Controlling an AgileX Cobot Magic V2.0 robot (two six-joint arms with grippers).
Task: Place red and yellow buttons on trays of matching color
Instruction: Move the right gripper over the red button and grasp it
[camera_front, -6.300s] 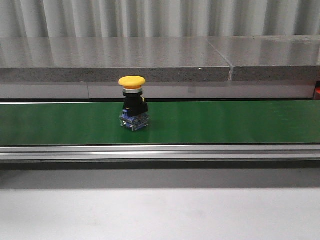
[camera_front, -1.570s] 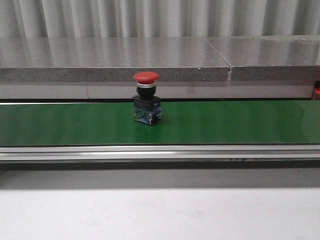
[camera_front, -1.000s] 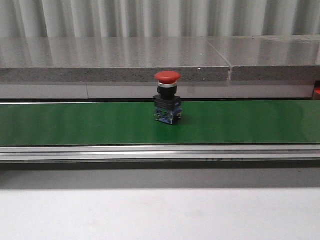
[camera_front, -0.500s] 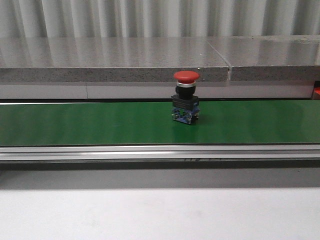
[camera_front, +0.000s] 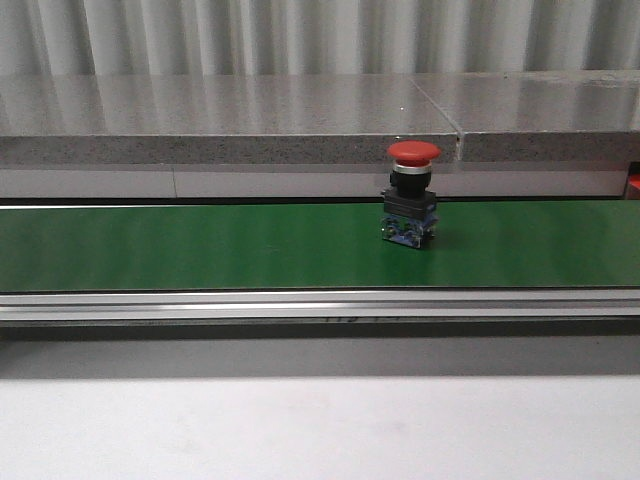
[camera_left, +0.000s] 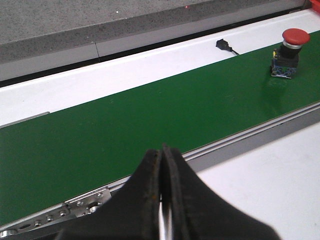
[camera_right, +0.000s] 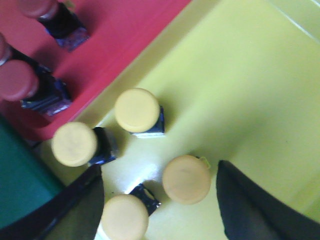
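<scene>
Front view: a red button (camera_front: 411, 193) is seen upright on the green belt (camera_front: 200, 245), right of centre; compared with half a second earlier it is displaced further right, and no arm is in frame, so a missed pick is judged possible if interception is late. Left wrist view: the left gripper (camera_left: 161, 200) is pressed closed on nothing, over the belt's near rail, with the red button (camera_left: 289, 52) well apart from it. Right wrist view: the right gripper (camera_right: 160, 200) is spread open above the yellow tray (camera_right: 250, 90), where four yellow buttons (camera_right: 137, 111) are crowded; toppling one is judged a risk. The red tray (camera_right: 125, 30) adjoins it.
</scene>
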